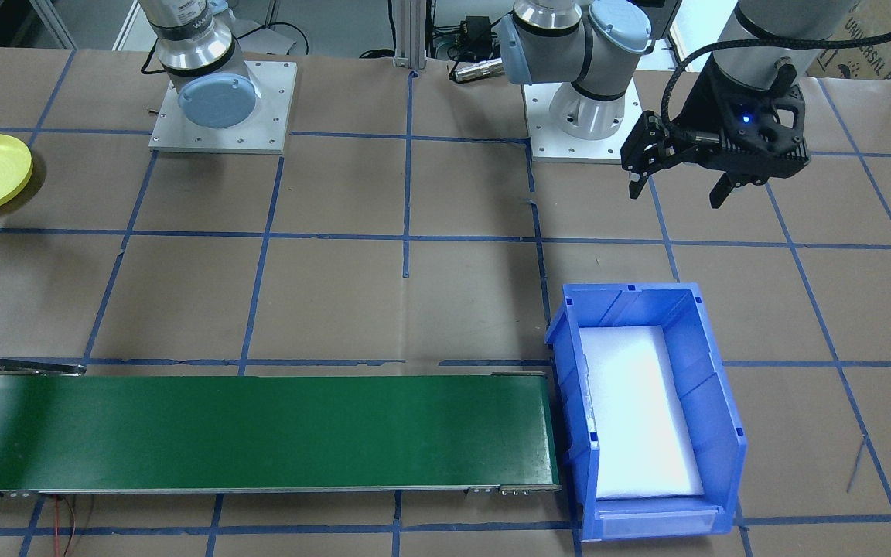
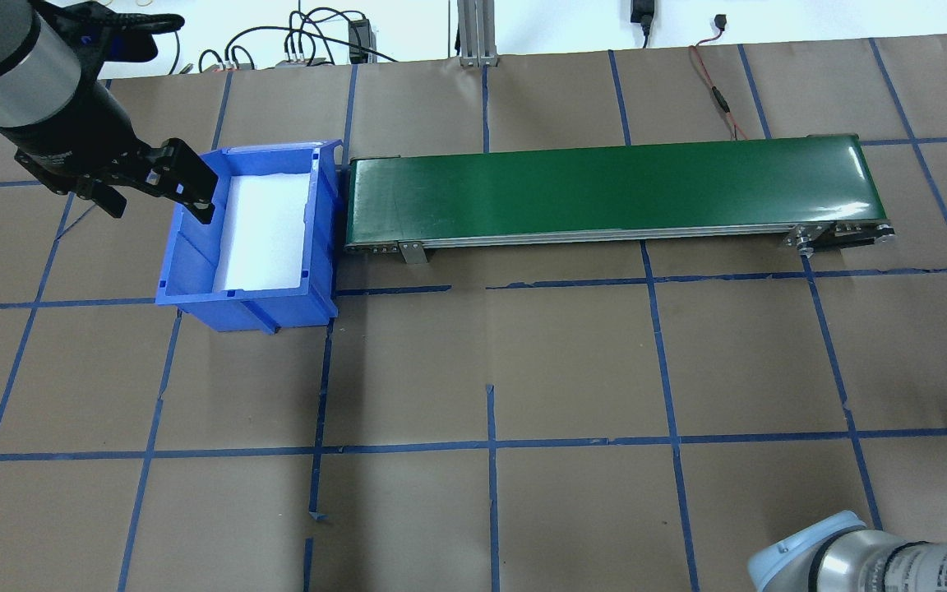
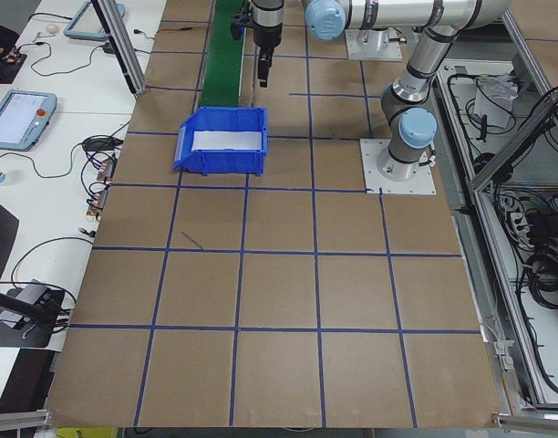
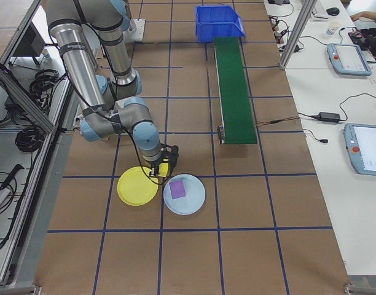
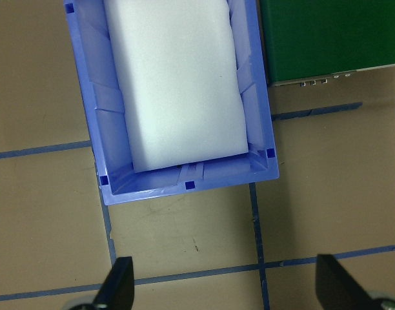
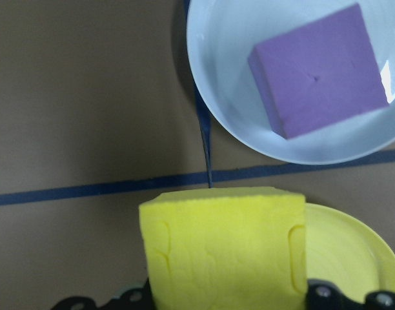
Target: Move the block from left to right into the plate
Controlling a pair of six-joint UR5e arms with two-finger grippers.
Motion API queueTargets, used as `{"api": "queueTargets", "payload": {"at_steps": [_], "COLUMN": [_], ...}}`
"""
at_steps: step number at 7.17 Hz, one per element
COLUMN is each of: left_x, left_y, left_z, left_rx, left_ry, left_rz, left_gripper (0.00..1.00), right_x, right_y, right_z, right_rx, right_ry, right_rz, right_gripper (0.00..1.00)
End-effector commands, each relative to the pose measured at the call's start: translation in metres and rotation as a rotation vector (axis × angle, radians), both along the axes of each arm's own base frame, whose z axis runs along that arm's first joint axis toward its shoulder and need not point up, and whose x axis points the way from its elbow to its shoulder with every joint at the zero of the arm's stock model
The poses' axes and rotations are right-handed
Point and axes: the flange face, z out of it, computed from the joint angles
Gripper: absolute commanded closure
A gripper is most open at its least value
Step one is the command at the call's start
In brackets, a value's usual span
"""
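My right gripper (image 4: 165, 165) is shut on a yellow foam block (image 6: 223, 252) and holds it low over the rim of the yellow plate (image 4: 136, 187). In the right wrist view the plate (image 6: 352, 248) shows beside and under the block, partly hidden by it. My left gripper (image 2: 157, 200) hangs open with nothing in it, above the table beside the blue bin (image 2: 194, 271). The left wrist view shows its two fingertips (image 5: 117, 287) wide apart over brown paper just short of the bin (image 5: 184, 187).
A pale blue plate (image 4: 194, 203) with a purple block (image 6: 320, 68) in it sits just beside the yellow plate. A green conveyor belt (image 1: 260, 429) runs from the blue bin toward the plates. The bin holds only a white foam liner (image 2: 264, 234).
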Motion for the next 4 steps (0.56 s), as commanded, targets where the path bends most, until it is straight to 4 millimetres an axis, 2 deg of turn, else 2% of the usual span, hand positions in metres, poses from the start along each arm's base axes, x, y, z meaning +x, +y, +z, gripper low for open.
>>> {"api": "queueTargets", "payload": {"at_steps": [1, 2, 3, 4], "left_x": [0.0, 0.0, 0.0, 0.0], "left_y": [0.0, 0.0, 0.0, 0.0], "left_z": [0.0, 0.0, 0.0, 0.0], "left_rx": [0.0, 0.002, 0.0, 0.0], "left_ry": [0.001, 0.001, 0.001, 0.001], "left_rz": [-0.001, -0.001, -0.001, -0.001], "left_gripper": [0.0, 0.0, 0.0, 0.0], "right_x": [-0.036, -0.034, -0.031, -0.031], "right_y": [0.068, 0.074, 0.075, 0.076], "right_z": [-0.011, -0.018, -0.026, -0.028], "right_rx": [0.003, 0.015, 0.022, 0.035], "right_ry": [-0.024, -0.041, -0.089, -0.109], "right_rz": [-0.091, -0.107, -0.112, -0.118], "right_gripper": [0.67, 0.4, 0.01, 0.0]}}
